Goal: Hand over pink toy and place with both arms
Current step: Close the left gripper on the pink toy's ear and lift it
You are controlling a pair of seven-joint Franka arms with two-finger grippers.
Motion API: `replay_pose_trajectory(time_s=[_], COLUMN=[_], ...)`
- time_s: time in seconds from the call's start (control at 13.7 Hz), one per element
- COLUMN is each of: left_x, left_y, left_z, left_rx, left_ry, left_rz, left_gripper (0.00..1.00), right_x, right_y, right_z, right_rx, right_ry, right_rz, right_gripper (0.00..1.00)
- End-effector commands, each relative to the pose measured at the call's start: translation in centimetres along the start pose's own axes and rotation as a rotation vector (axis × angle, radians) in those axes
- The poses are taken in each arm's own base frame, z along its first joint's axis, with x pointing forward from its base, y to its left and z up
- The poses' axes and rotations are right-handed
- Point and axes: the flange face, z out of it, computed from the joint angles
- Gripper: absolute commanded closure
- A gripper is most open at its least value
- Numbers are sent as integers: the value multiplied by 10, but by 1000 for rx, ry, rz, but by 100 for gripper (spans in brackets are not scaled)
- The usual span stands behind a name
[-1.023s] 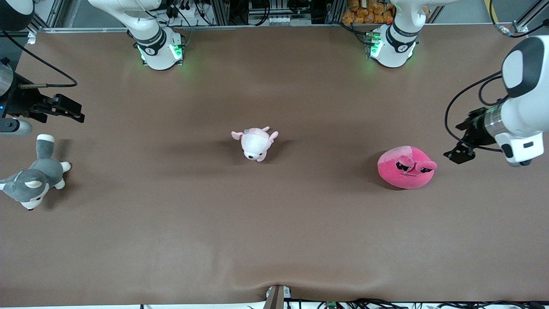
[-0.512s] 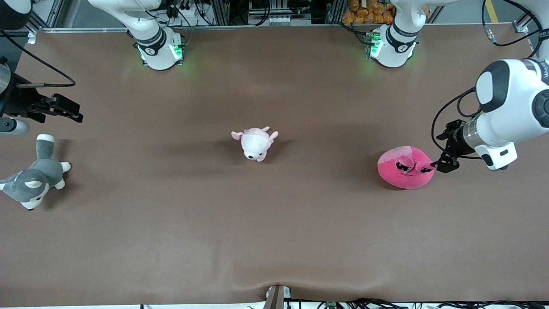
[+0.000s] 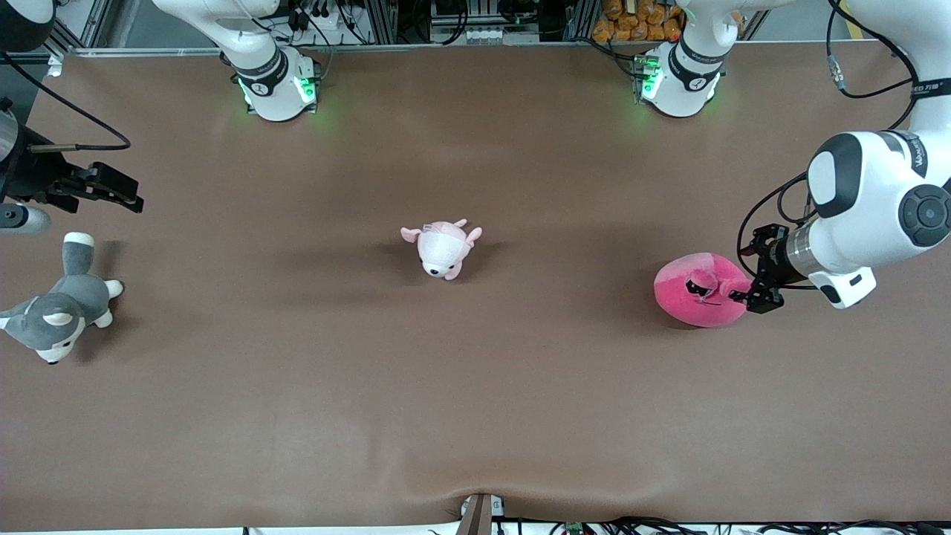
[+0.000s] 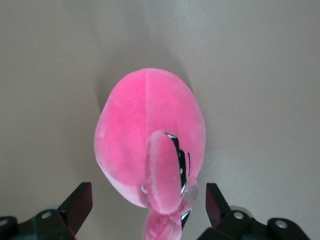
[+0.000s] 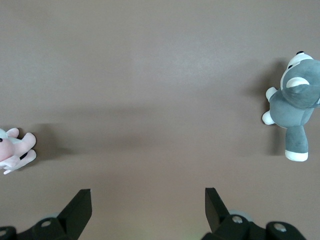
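Your left gripper straddles the pink toy, fingers wide; right gripper, fingers wide, waits near the husky; small plush mid-surface.

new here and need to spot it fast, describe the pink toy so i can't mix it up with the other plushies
Look to the left arm's end of the brown table, where the open left gripper is at the pink toy. It is round, hot pink with bulging dark eyes, unlike the small pale pink-and-white plush mid-table.

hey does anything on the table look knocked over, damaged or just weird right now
Nothing stands out. The pink toy, the pale pink plush and the husky plush lie intact and apart. The left gripper is open at the pink toy; the right gripper waits open.
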Motion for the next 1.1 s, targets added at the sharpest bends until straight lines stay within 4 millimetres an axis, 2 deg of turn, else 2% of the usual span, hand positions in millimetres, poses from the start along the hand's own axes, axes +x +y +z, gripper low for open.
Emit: replay_pose_trajectory(time_s=[0.0, 0.15, 0.29, 0.37, 0.44, 0.66, 0.73, 0.8, 0.88, 1.02], left_x=[3, 4, 5, 10, 14, 12, 9, 7, 6, 5], left_y=[8, 8, 7, 6, 6, 9, 12, 13, 13, 17], left_z=[14, 10, 9, 10, 10, 12, 16, 17, 17, 6], left_rx=[-8, -15, -15, -15, -16, -26, -21, -16, -15, -32], left_ry=[-23, -26, -26, -27, -33, -83, -84, -82, -79, -76], left_rz=[-39, -47, -52, -62, -71, -103, -93, -68, -61, -51], left_gripper=[0, 0, 10, 22, 43, 75, 90, 100, 100, 100], right_x=[3, 3, 3, 3, 4, 3, 3, 3, 5, 11], right_y=[2, 1, 2, 1, 2, 2, 2, 2, 1, -2], right_z=[-5, -5, -4, -3, -4, -5, -3, -3, 0, 9], right_rx=[19, 19, 19, 19, 19, 19, 19, 19, 19, 19], right_ry=[9, 10, 8, 7, 10, 9, 4, 4, -1, -18], right_rz=[16, 14, 16, 14, 16, 16, 16, 16, 15, 7], right_gripper=[0, 0, 0, 0, 0, 0, 0, 0, 0, 0])
